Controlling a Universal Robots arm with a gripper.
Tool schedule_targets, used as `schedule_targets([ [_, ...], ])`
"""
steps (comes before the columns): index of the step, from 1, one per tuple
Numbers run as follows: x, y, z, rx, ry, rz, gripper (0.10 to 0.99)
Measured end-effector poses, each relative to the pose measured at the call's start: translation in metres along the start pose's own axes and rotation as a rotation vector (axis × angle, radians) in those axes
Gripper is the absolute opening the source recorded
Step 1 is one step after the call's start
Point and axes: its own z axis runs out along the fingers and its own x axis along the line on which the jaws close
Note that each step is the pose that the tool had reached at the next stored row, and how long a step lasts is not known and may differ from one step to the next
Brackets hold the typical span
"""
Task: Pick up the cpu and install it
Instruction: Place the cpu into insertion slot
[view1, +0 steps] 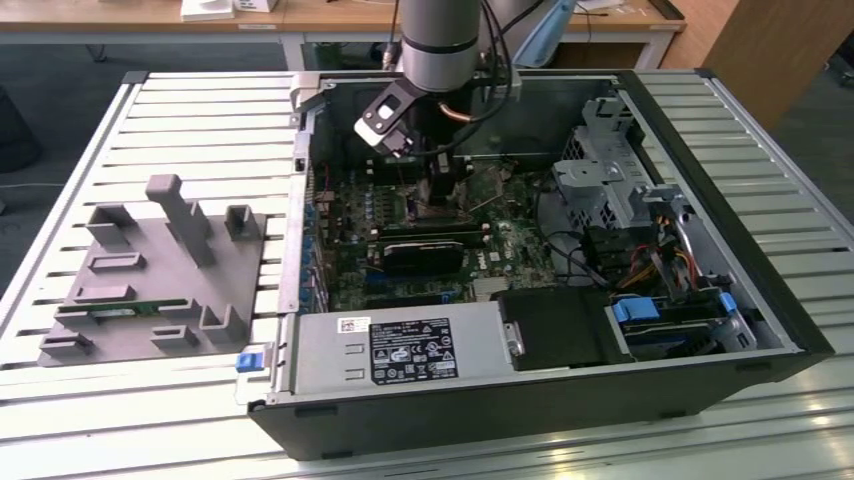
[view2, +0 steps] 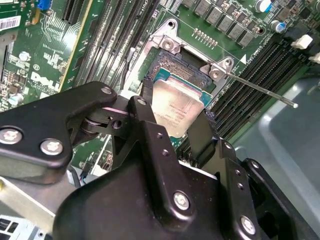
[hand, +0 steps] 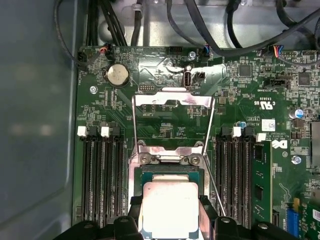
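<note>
The gripper (view2: 175, 119) is down inside the case (view1: 747, 300), and its two black fingers (view2: 199, 134) are pressed against opposite edges of the cpu (view2: 176, 106), clamped on it. In both wrist views the cpu's silver top faces up, level, right over the socket (view2: 172, 70), with the socket's dark frame showing around the chip's free edges; whether the chip is fully seated or a touch above the contacts, I cannot tell. The first wrist view gives the same picture: cpu (hand: 170, 212) squared up inside the socket frame (hand: 170, 172), gripper (hand: 170, 222) astride it. The metal load plate (hand: 172, 102) is swung open and stands raised at a steep angle just beyond the socket. The thin lever (view2: 262, 91) is released and sticks out at an angle past the socket corner. Black memory slots (hand: 102, 185) run along both sides of the socket. Further out on the board sit a round battery (hand: 118, 75) and a run of dark cables (hand: 200, 30) along the case wall. In the exterior view the arm (view1: 438, 40) reaches straight down into the open case, gripper (view1: 438, 185) low over the board. On the exterior view's left, well apart from the case, the grey tray (view1: 147, 290) rests on the slatted table (view1: 200, 110).
</note>
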Motion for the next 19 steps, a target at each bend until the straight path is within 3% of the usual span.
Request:
schedule_targets([
  [7, -0.0001, -0.0007, 0.0078, 0.0, 0.0, 0.001, 0.529],
  [19, -0.0001, -0.0016, 0.0148, 0.0, -0.0005, 0.009, 0.529],
])
